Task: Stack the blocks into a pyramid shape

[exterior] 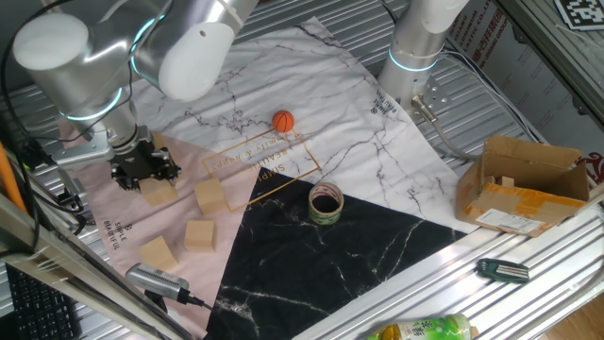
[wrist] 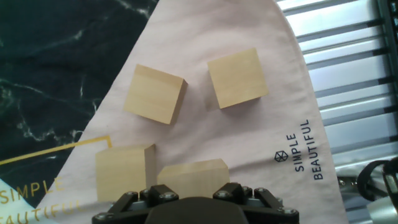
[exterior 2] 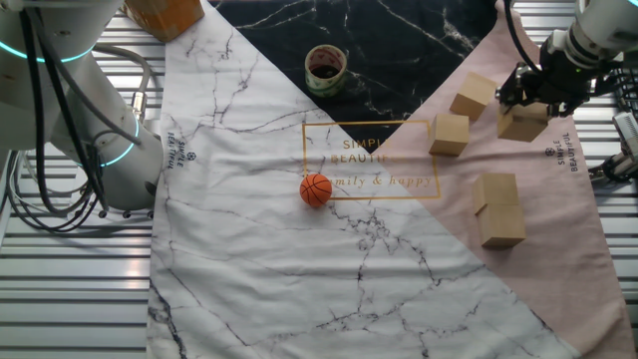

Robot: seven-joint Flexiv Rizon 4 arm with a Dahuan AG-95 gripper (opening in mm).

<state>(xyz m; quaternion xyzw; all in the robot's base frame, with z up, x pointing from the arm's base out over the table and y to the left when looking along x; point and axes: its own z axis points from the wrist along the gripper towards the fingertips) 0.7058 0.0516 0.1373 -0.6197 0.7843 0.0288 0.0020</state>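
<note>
1. Looking at the left of one fixed view, we see the gripper (exterior: 143,173) holding one block (exterior: 158,192) above the pink cloth (exterior: 113,212).
2. We cannot tell how its jaws stand.
3. We see more blocks (exterior 2: 497,208) lying loose at right in the other fixed view, none stacked.
4. An orange ball (exterior 2: 316,189) sits mid-frame there.
</note>
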